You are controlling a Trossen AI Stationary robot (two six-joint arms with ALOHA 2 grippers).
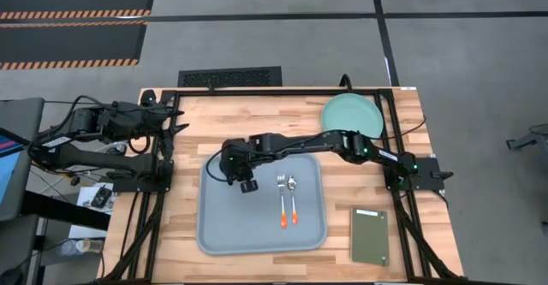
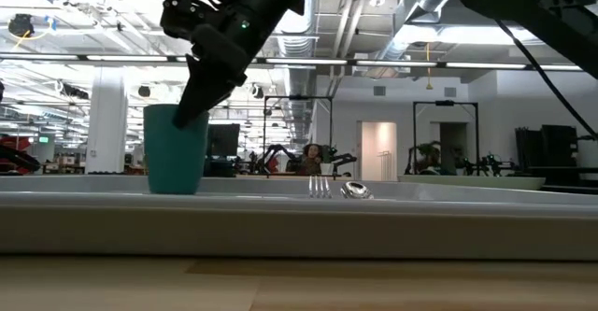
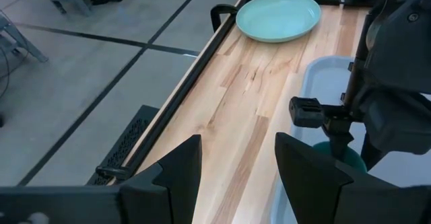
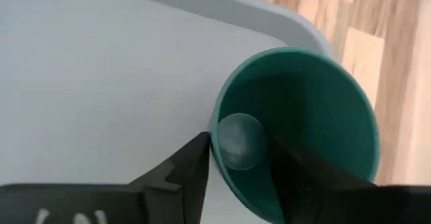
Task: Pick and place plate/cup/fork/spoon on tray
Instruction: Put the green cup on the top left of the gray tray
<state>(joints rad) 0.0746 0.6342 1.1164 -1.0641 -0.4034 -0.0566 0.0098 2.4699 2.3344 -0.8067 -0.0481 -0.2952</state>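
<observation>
- The cup [image 4: 296,130] stands upright on the tray [image 1: 224,229], in the far left corner, close to the rim.
- My right gripper [image 4: 239,160] is right at the cup. In the right wrist view one finger is outside the wall and one is inside, so my jaws straddle the cup's wall, part open and opening.
- In the low view the cup [image 2: 176,149] looks flat on the tray floor w/ my finger going down into it from above.
- What counts for the next move, I think: the cup is straight under my jaws, so letting go and lifting straight up should leave it standing. A sideways pull could tip it.
- The fork [image 1: 282,201] and spoon [image 1: 293,199] lie side by side in the middle of the tray, handles toward the near edge, well apart from the cup.
- The plate [image 1: 352,116] is not on the tray yet. It sits on the wood surface [image 1: 257,118] at the far right corner, nearer my right arm.
- My left gripper [image 3: 232,170] waits off at the left edge, jaws part open, holding nothing.
- Hard to see: from above my right arm hides the cup almost fully. Can't tell if the cup's bottom fully touches the tray.
</observation>
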